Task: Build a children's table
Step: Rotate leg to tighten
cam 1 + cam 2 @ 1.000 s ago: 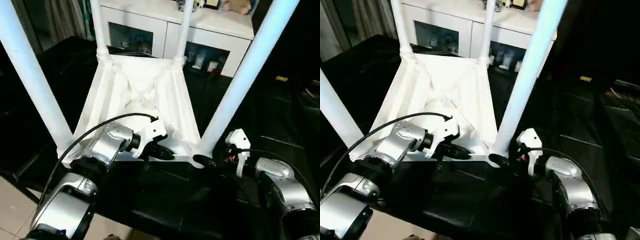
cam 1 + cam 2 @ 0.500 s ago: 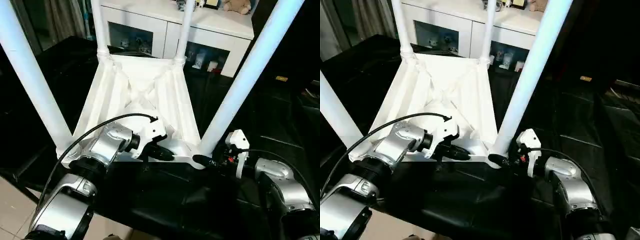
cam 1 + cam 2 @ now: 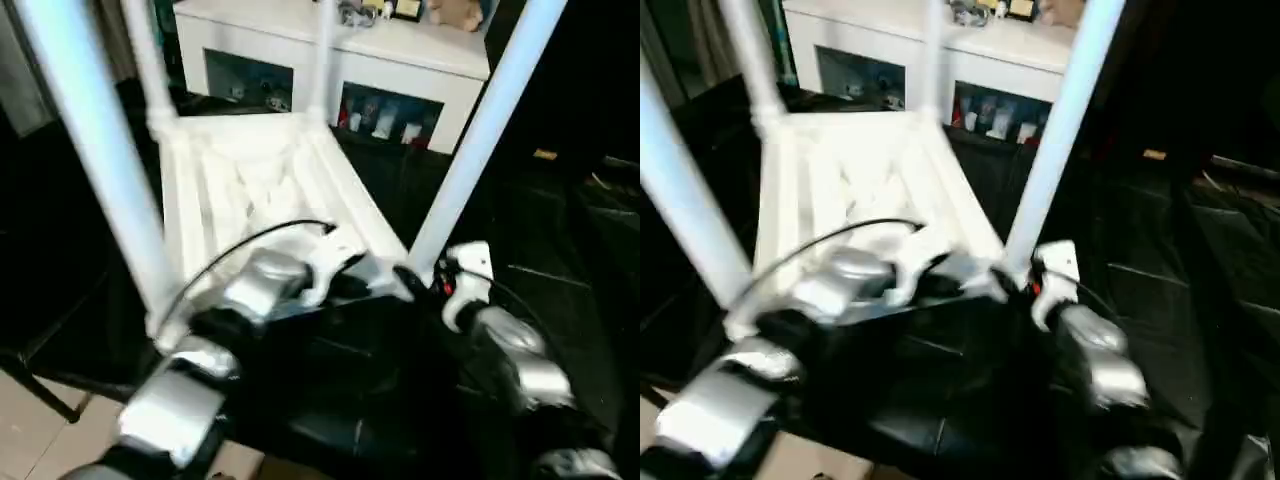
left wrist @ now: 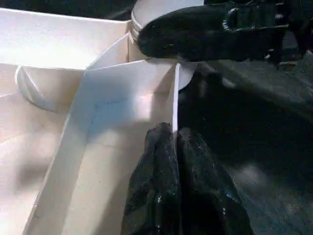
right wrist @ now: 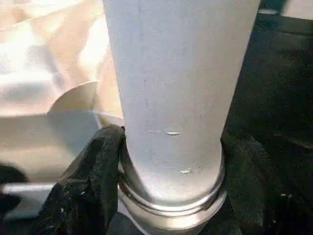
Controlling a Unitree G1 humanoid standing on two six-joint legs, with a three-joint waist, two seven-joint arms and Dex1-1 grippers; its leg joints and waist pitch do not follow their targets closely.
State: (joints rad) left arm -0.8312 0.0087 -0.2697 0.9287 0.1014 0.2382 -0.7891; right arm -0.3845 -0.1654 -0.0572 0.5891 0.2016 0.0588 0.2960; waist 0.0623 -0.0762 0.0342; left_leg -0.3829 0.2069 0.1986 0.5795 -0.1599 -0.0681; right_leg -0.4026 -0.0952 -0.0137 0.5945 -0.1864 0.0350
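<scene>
Now I'm turning the upturned table: right gripper (image 5: 166, 196) clasping a leg's base, left gripper (image 4: 174, 147) pinching the tabletop (image 4: 58, 98) rim beside it; next, opening the right gripper.

Head stereo pair looks forward-down over both forearms, sharing the upturned table (image 3: 270, 180). Wrist cameras sit close: left at its near rim (image 4: 175, 98), right at a leg (image 5: 171, 88) base.

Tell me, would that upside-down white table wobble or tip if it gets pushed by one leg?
Probably stiff: the table has a ribbed, braced underside. Likely light, being hollow-looking plastic. The tall legs could lever it over, though the left gripper pinches its rim and the right gripper straddles that leg's base, steadying it.
</scene>
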